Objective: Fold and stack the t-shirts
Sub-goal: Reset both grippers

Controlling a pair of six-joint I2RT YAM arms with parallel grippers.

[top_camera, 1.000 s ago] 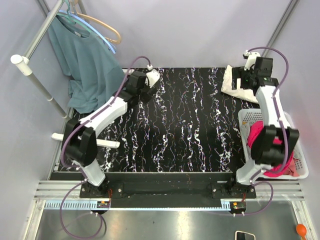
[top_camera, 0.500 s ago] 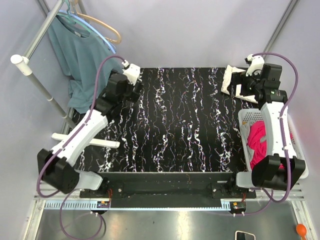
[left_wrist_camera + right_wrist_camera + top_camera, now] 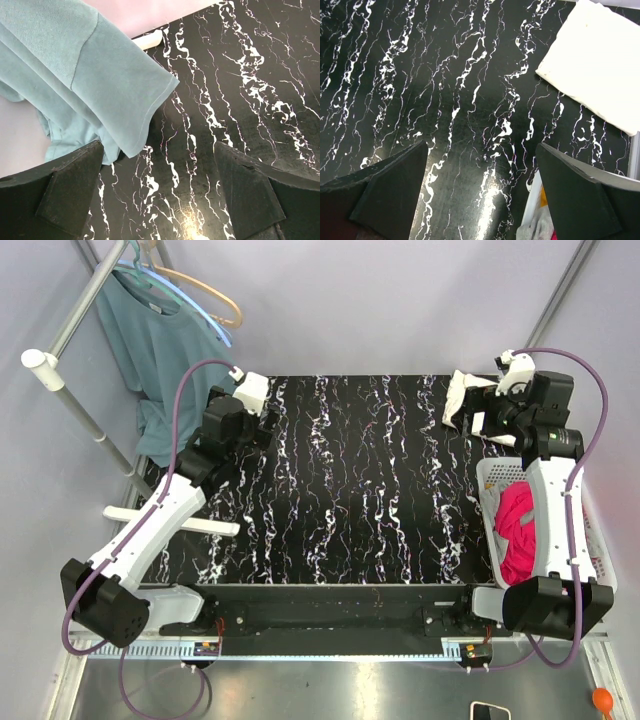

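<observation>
At upper right, our cream cloth t-shirt (image 3: 458,402) lies folded; magenta-pink cloth tee (image 3: 513,525) waits in white plastic basket (image 3: 489,476); left gripper (image 3: 160,200) and right gripper (image 3: 481,196) spread, empty.

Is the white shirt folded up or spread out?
Folded: the cream cloth t-shirt lies as a small flat rectangle on the black marbled table.

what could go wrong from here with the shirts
The open left jaws sit right beside the hanging teal shirt; a sweep could snag its sleeve. The folded cream shirt lies at the far right corner of the table, so a nudge from the open right jaws might unfold it or push it off. The pink shirt is bunched in the basket; lifting it could drag the basket.
</observation>
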